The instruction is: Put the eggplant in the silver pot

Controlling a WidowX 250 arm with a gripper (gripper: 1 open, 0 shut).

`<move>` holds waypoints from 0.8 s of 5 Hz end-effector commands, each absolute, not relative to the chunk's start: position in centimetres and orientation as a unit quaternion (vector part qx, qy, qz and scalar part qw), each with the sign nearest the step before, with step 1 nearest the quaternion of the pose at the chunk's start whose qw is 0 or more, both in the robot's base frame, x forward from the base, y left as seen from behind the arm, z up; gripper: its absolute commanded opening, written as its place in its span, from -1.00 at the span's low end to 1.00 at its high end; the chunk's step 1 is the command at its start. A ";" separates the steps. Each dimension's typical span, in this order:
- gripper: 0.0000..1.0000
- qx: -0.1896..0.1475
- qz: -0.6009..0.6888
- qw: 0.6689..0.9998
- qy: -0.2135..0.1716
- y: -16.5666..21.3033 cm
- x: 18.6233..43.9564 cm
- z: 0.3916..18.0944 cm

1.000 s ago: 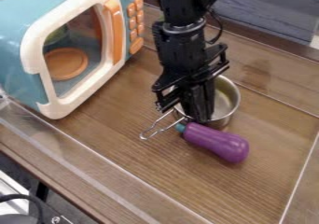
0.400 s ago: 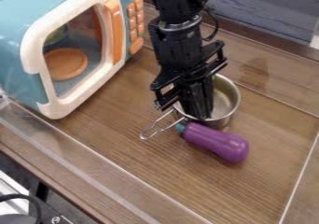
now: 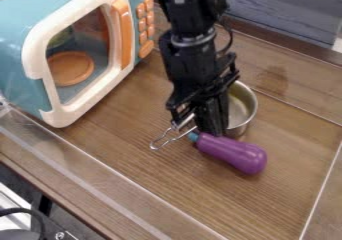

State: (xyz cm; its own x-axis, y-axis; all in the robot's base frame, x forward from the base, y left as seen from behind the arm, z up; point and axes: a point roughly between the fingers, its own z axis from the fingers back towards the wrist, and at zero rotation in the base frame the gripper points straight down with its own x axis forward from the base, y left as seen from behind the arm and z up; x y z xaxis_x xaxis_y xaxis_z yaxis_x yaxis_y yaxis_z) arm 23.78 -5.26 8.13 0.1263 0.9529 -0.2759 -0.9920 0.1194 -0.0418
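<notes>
The purple eggplant (image 3: 233, 152) lies on its side on the wooden table, just in front of the silver pot (image 3: 239, 106). The pot stands upright, partly hidden behind the arm, and its wire handle (image 3: 170, 138) sticks out toward the front left. My black gripper (image 3: 197, 122) points down, shut with nothing in it. Its fingertips hang just above the eggplant's stem end, between the eggplant and the pot's near rim. Whether they touch the eggplant is unclear.
A teal-and-white toy microwave (image 3: 74, 46) with a shut, see-through front stands at the left, an orange object inside it. A raised rim (image 3: 321, 199) borders the table's right and front sides. Bare wood (image 3: 120, 159) lies in front of the eggplant.
The gripper has dipped slightly and shifted a little toward the eggplant's stem end, with a small roll of the wrist. The eggplant and pot have stayed put.
</notes>
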 end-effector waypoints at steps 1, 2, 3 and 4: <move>-1.00 -0.114 0.655 0.742 0.080 -5.9 24.1 7.6; -1.00 -0.113 0.662 0.737 0.077 -6.3 24.2 6.3; -1.00 -0.113 0.664 0.735 0.074 -6.4 24.3 5.3; -1.00 -0.113 0.665 0.734 0.071 -6.4 24.3 4.6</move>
